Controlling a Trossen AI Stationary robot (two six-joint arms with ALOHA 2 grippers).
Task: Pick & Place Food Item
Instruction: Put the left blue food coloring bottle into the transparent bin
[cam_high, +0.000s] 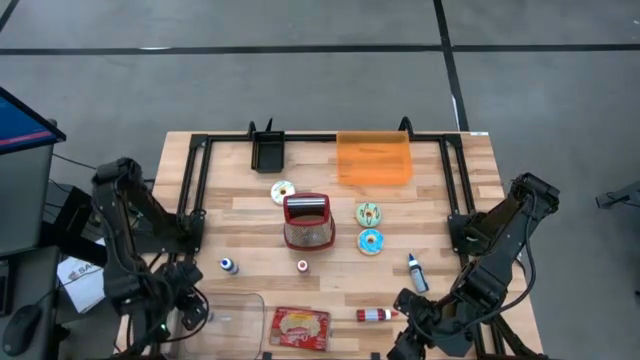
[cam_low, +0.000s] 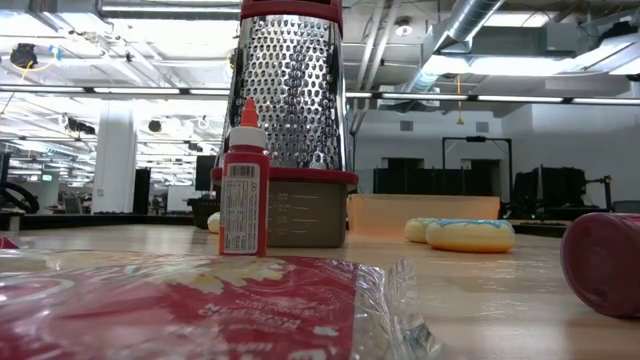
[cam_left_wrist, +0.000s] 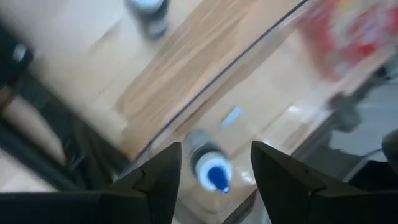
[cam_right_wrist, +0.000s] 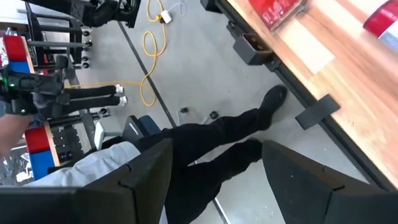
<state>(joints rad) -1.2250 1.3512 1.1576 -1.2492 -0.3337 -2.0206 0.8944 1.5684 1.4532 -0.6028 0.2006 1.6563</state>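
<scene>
A small bottle with a blue cap (cam_left_wrist: 210, 167) stands inside the clear container (cam_high: 232, 318) at the table's near left. My left gripper (cam_left_wrist: 216, 149) hangs open above it, fingers on either side of the bottle without touching; in the high view my left gripper (cam_high: 190, 312) stands by the container's left edge. Frosted donuts (cam_high: 370, 241) (cam_high: 368, 212) (cam_high: 283, 191) lie mid-table. A red food packet (cam_high: 300, 328) lies flat at the near edge. My right gripper (cam_high: 420, 335) is open past the near right edge, over the floor.
A metal grater (cam_high: 308, 222) stands mid-table, with an orange tray (cam_high: 374, 158) and a black bin (cam_high: 267, 150) at the far edge. Small bottles (cam_high: 228, 265) (cam_high: 302, 266) (cam_high: 417, 272) and a red tube (cam_high: 375, 315) are scattered. A person's legs (cam_right_wrist: 230, 137) show below the near edge.
</scene>
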